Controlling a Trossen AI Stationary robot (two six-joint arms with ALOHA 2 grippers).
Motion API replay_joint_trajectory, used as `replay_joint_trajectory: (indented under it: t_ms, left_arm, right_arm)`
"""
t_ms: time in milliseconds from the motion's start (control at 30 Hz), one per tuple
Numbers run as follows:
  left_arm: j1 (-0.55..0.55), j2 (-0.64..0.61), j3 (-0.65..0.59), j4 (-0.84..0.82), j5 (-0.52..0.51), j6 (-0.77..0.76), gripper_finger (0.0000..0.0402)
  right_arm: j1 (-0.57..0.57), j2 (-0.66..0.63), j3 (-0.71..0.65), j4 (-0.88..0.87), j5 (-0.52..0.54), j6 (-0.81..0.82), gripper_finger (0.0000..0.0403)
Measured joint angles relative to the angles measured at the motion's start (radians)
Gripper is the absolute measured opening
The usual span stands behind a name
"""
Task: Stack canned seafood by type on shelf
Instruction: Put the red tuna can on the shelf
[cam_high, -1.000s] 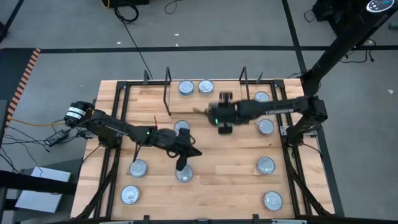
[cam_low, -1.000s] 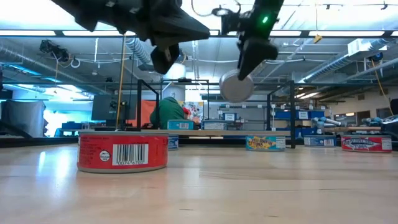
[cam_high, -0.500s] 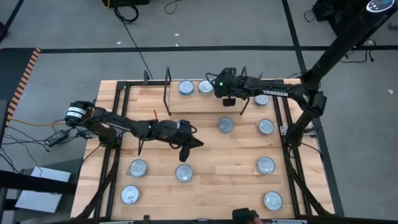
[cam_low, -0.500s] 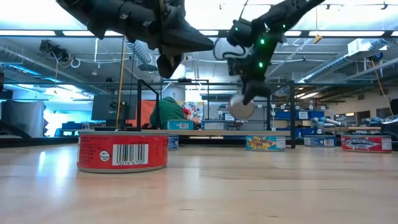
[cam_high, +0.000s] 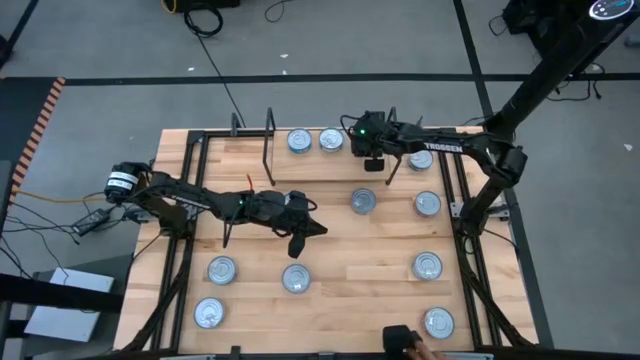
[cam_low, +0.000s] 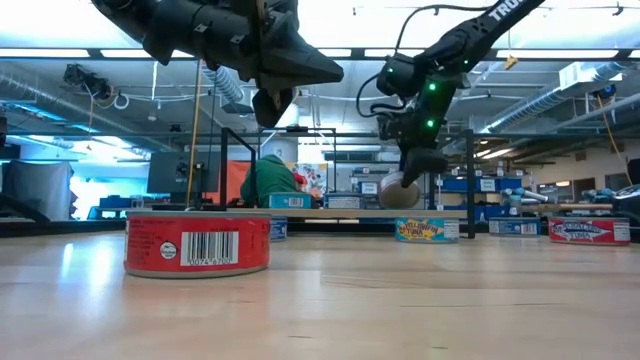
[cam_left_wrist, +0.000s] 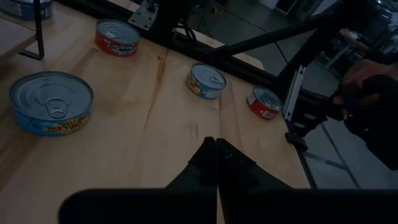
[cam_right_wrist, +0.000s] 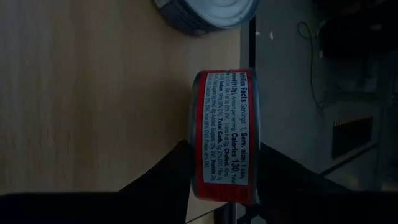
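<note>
My right gripper (cam_high: 367, 158) is shut on a red-labelled can (cam_right_wrist: 227, 137) and holds it above the shelf (cam_high: 312, 165), close to the black wire upright (cam_high: 391, 150). Two silver-lidded cans (cam_high: 299, 141) (cam_high: 331, 140) sit flat on the shelf's far part. One of them (cam_right_wrist: 205, 12) shows just beyond the held can. My left gripper (cam_high: 300, 238) hangs shut and empty above the table's middle, over a can (cam_high: 296, 279) that rests flat on the board. My right gripper pinches the red can between its two fingers (cam_right_wrist: 163, 180), one on each flat face; the face under this finger (cam_right_wrist: 196, 162) shows edge-on. The fingers slant down from the table's right. The can (cam_low: 398, 192) stands on edge, lifted clear of the board.
Loose cans lie flat about the table: two at the near left (cam_high: 221, 269) (cam_high: 209, 313), two in the middle (cam_high: 362, 201), several along the right (cam_high: 427, 204) (cam_high: 428, 266) (cam_high: 438, 322). A second wire upright (cam_high: 268, 150) bounds the shelf's left. A person's hand (cam_high: 430, 352) reaches in at the near edge.
My right gripper has carried the red can from above the table's middle toward the far edge and down, ending over the shelf beside its right upright, and has turned at the wrist. My left gripper has drifted a little toward the far edge, still shut.
</note>
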Motion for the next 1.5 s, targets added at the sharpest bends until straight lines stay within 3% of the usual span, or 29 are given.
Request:
replay_joint_trajectory:
  t_ms: [267, 533, 667, 833, 1100, 1333, 1500]
  left_arm:
    - [0.000, 0.000, 0.000, 0.000, 0.000, -0.010, 0.0000]
    - [0.000, 0.000, 0.000, 0.000, 0.017, -0.035, 0.0000]
    - [0.000, 0.000, 0.000, 0.000, 0.019, -0.041, 0.0001]
    - [0.000, 0.000, 0.000, 0.000, 0.024, -0.042, 0.0001]
    - [0.000, 0.000, 0.000, 0.000, 0.034, -0.056, 0.0001]
    - [0.000, 0.000, 0.000, 0.000, 0.034, -0.061, 0.0001]
    - [0.001, 0.000, 0.000, -0.013, 0.034, -0.067, 0.0001]
  right_arm:
    - [0.000, 0.000, -0.011, 0.019, -0.029, 0.014, 0.0186]
    - [0.001, 0.002, 0.020, -0.028, -0.113, 0.133, 0.0246]
    - [-0.001, 0.002, 0.056, -0.097, -0.131, 0.188, 0.0258]
    - [-0.018, 0.001, 0.081, -0.132, -0.230, 0.314, 0.0208]
    - [-0.067, 0.001, 0.080, -0.022, -0.361, 0.472, 0.0019]
    - [-0.121, 0.029, 0.039, 0.099, -0.462, 0.526, 0.0010]
    - [-0.127, 0.078, 0.038, 0.104, -0.470, 0.532, 0.0008]
